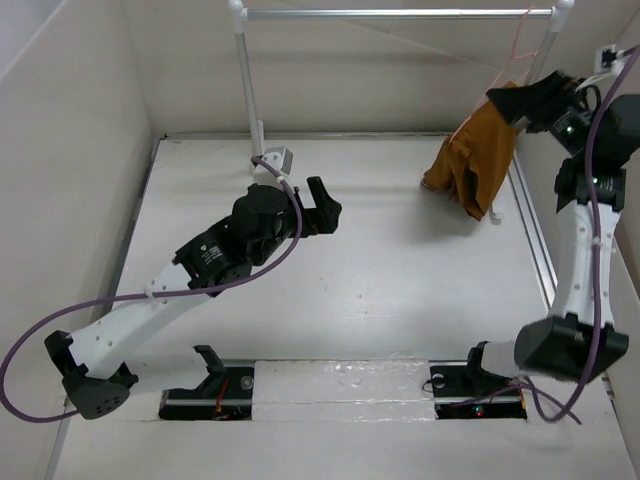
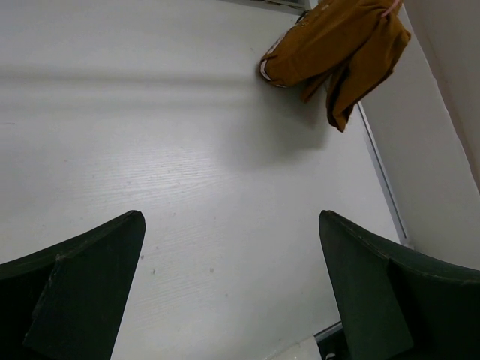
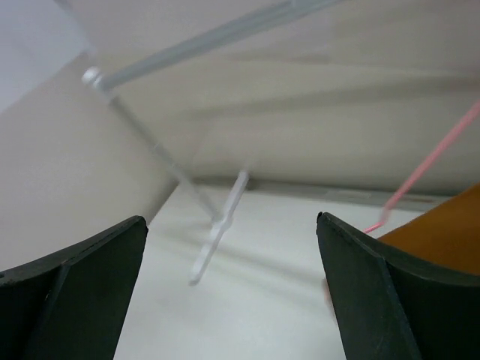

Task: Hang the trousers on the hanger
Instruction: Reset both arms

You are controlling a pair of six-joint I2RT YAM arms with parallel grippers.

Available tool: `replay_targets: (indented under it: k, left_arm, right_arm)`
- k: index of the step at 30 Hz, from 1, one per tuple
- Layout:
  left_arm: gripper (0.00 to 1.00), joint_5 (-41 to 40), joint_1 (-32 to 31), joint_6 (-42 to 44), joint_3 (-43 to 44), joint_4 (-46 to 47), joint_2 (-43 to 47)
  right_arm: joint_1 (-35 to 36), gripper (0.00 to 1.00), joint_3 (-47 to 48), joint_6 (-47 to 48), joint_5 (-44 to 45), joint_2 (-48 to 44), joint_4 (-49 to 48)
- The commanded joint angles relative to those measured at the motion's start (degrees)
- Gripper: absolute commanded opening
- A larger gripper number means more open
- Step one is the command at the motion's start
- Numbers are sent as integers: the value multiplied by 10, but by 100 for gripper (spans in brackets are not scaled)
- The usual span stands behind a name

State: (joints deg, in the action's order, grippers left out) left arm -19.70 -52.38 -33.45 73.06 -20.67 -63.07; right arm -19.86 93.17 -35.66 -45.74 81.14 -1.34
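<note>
The rust-brown trousers [image 1: 472,155] hang in a bunch from the pale-pink wire hanger [image 1: 519,48], which hooks on the silver rail at the back right. Their lower end hangs above the table. My right gripper [image 1: 512,103] is right beside the top of the trousers. In the right wrist view it [image 3: 229,221] is open and empty, with the pink hanger wire [image 3: 431,169] and ochre cloth [image 3: 446,225] just past its right finger. My left gripper [image 1: 325,208] is open and empty over the mid table. Its wrist view [image 2: 229,217] shows the trousers [image 2: 337,45] far ahead to the right.
The silver rail [image 1: 395,14] on white posts [image 1: 245,75] spans the back of the table. White walls stand close on the left, back and right. A metal track [image 1: 532,230] runs along the table's right edge.
</note>
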Motion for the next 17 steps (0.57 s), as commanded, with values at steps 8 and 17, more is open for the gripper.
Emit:
replay_targets:
  k: [8, 17]
  left_arm:
    - [99, -51, 3, -78, -118, -72, 99]
    - [99, -17, 3, -111, -177, -89, 168]
  right_arm:
    - [277, 100, -400, 267, 205, -428, 277]
    - [299, 100, -505, 266, 239, -662, 458]
